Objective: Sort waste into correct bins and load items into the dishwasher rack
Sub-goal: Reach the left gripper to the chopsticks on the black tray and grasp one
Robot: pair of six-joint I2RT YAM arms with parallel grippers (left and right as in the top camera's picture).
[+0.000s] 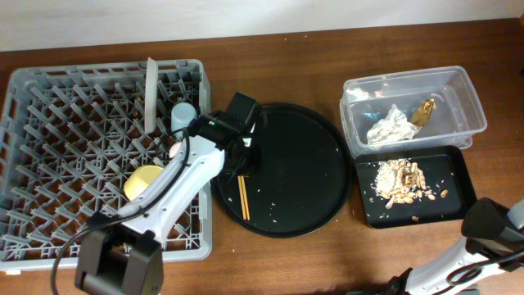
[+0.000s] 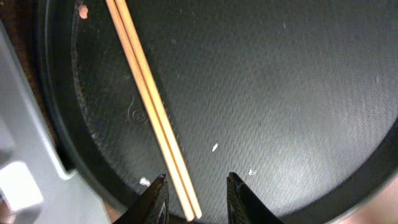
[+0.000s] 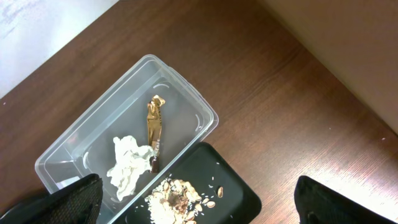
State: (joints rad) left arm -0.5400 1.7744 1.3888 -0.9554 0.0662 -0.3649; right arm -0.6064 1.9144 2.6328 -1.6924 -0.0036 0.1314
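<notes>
Overhead: the left pincer (image 1: pixel 242 164) hangs over the round black tray (image 1: pixel 315 164), at the tray's edge nearest the dishwasher rack (image 1: pixel 49 164). The chopsticks (image 1: pixel 243 199) lie on that tray, running from under the pincer toward the tray's near edge. The rack is just left of the pincer and holds the plate (image 1: pixel 151 94) on edge, the blue cup (image 1: pixel 182 115) and the yellow bowl (image 1: pixel 144 182).

Left wrist: the left pincer (image 2: pixel 196 199) is open, its fingers (image 2: pixel 155 199) straddling the chopsticks' (image 2: pixel 149 106) end, with a gap on the narrower side.

Right wrist: the right pincer (image 3: pixel 198 199) is spread wide and empty, high above the tabletop (image 3: pixel 298 93). Ahead of it the clear tub (image 3: pixel 199 115) holds the napkin (image 3: pixel 127 165) and the foil wrapper (image 3: pixel 155 127). Between its fingertips lies the black rectangular tray (image 3: pixel 239 193) with the food scraps (image 3: pixel 177 199).
</notes>
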